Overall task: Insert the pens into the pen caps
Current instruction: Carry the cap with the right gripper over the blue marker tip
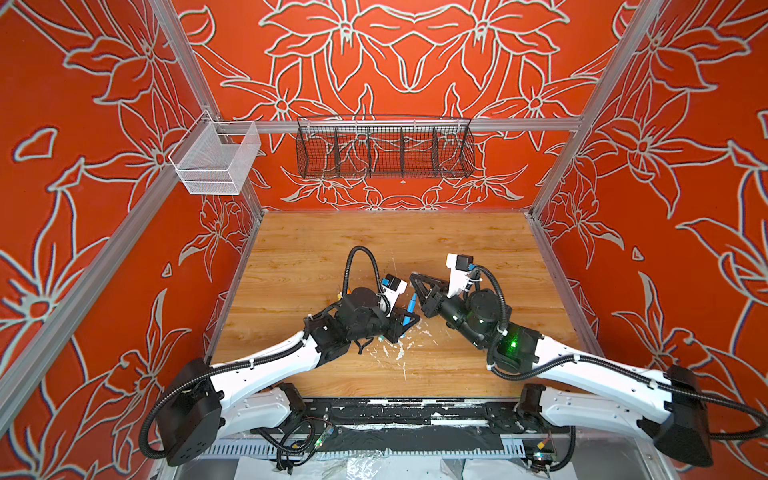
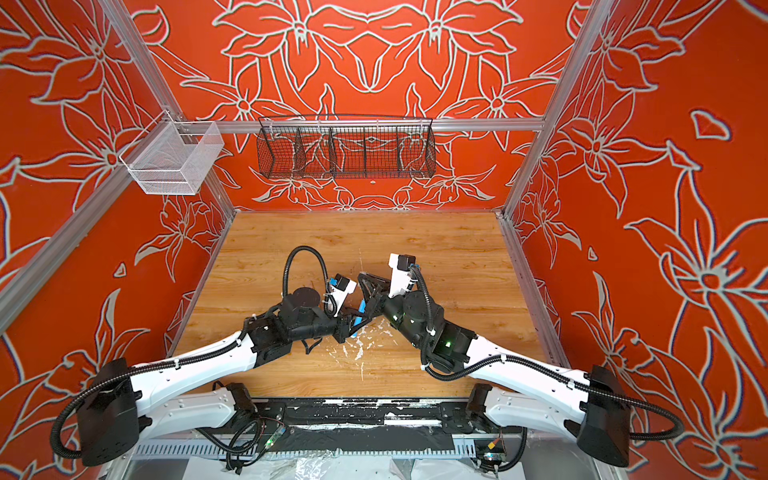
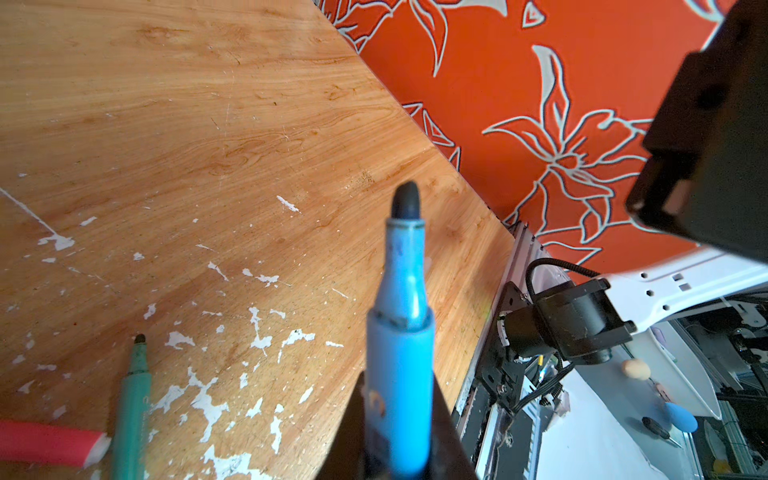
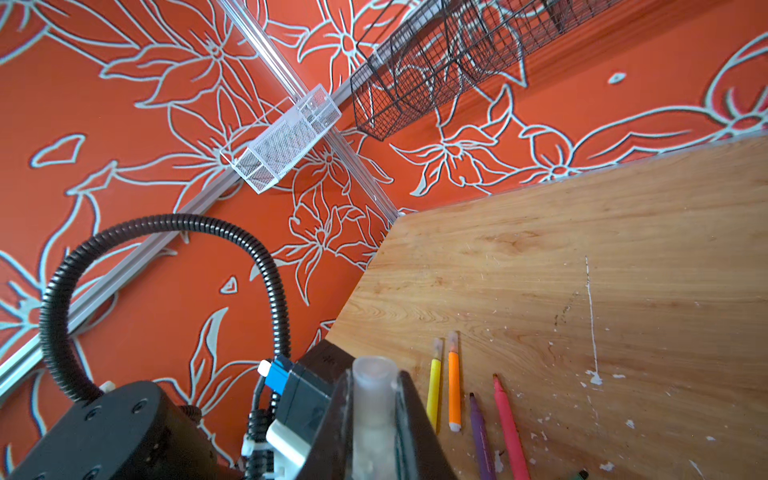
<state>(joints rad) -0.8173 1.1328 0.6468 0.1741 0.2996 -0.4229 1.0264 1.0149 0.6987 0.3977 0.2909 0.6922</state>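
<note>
My left gripper point(image 1: 406, 322) point(image 2: 353, 325) point(image 3: 399, 388) is shut on a blue pen point(image 1: 412, 305) point(image 2: 362, 307) point(image 3: 401, 353), whose dark tip points up and away from the jaws. My right gripper point(image 1: 414, 278) point(image 2: 362, 277) point(image 4: 374, 382) is shut on a clear pen cap point(image 4: 372, 395), open end outward; the cap is hidden in both top views. Both grippers hover close together over the table's middle, tips apart. On the wood lie yellow point(image 4: 433, 395) and orange point(image 4: 454, 386) pens with clear caps on, plus bare purple point(image 4: 482, 432), pink point(image 4: 509, 424) point(image 3: 45, 442) and green point(image 3: 135, 395) pens.
White flecks point(image 1: 399, 353) mark the wooden table point(image 1: 374, 245) near the front. A black wire basket point(image 1: 384, 151) hangs on the back wall and a white mesh basket point(image 1: 216, 160) on the left rail. Red patterned walls close three sides.
</note>
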